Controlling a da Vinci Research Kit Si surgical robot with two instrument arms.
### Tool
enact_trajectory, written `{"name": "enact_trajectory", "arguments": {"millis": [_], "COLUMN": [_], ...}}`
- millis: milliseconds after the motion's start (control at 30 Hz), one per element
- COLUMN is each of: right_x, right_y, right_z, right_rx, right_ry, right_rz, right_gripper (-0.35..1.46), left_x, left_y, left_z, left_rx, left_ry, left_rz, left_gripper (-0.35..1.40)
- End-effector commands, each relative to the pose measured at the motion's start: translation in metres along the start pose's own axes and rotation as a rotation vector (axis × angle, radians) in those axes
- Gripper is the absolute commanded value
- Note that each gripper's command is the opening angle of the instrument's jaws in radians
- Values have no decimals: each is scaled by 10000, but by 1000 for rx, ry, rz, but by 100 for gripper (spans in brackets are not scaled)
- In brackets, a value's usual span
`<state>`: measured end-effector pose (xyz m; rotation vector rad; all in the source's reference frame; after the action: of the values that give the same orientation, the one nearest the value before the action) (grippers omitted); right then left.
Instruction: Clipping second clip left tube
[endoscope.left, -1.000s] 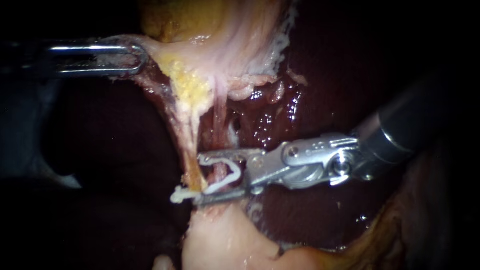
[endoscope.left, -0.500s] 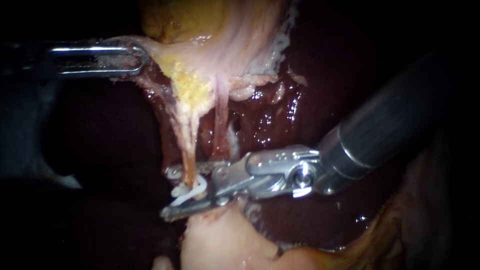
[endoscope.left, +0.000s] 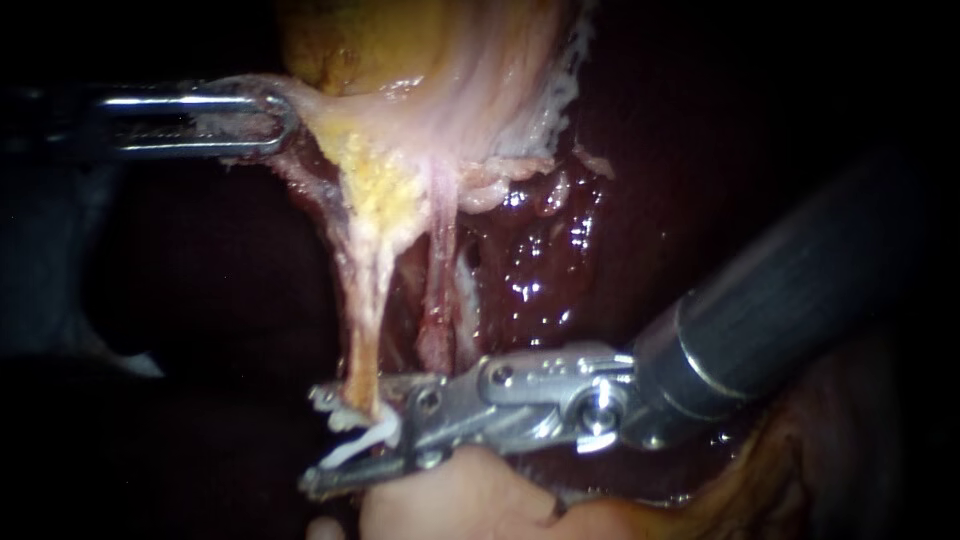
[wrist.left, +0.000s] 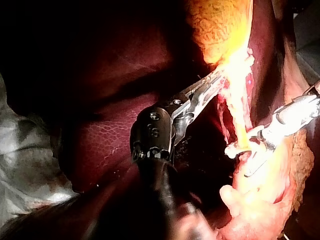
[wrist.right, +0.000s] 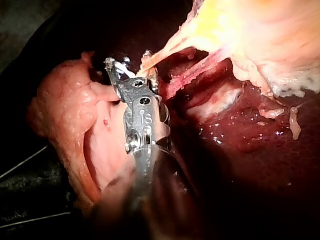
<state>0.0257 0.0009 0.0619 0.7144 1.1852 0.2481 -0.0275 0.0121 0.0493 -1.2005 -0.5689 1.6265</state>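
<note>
Endoscope view: the left instrument (endoscope.left: 272, 120), entering at 9 to 10 o'clock, is pinching the edge of the gallbladder (endoscope.left: 440, 60) between its closed jaws and holding it taut towards 10 o'clock. From the gallbladder at 12 o'clock two strands are running down towards 6 o'clock over the dark, glistening liver (endoscope.left: 560, 260): the yellowish left tube (endoscope.left: 365, 320) and, just beside it, the pinker right tube (endoscope.left: 440, 270). The right instrument (endoscope.left: 330, 440), entering at 3 to 4 o'clock, is reaching across to the lower end of the left tube at about 7 o'clock; its jaws are lying one on each side of the tube and are pressing on a white clip (endoscope.left: 368, 437) between them, which is touching the tube. A pale tissue mass (endoscope.left: 450, 500) is lying just beneath the jaws at 6 o'clock. Right wrist view: the right instrument's (wrist.right: 125, 67) jaw tips are meeting the stretched tube (wrist.right: 170, 47) directly ahead of them. Left wrist view: the left instrument (wrist.left: 212, 85) is gripping brightly lit tissue, with the right instrument (wrist.left: 255, 150) lying beyond and to one side.
</note>
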Motion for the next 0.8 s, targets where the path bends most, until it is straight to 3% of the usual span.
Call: {"name": "enact_trajectory", "arguments": {"millis": [33,200,400,633,800], "right_x": [0,2,10,11,12], "right_y": [-1,-1,0,2,8], "right_z": [0,-4,-13,-14,-16], "right_rx": [1,6,11,-1,-4], "right_ry": [-1,2,7,13,8], "right_rz": [-1,29,64,125,187], "right_gripper": [48,41,19,-31,-35], "left_x": [0,0,0,0,0], "left_y": [0,0,0,1,1], "left_z": [0,0,0,0,0], "left_rx": [0,0,0,0,0], "left_ry": [0,0,1,1,1], "left_rz": [0,0,0,0,0], "left_gripper": [-35,-35,-35,-35,-35]}}
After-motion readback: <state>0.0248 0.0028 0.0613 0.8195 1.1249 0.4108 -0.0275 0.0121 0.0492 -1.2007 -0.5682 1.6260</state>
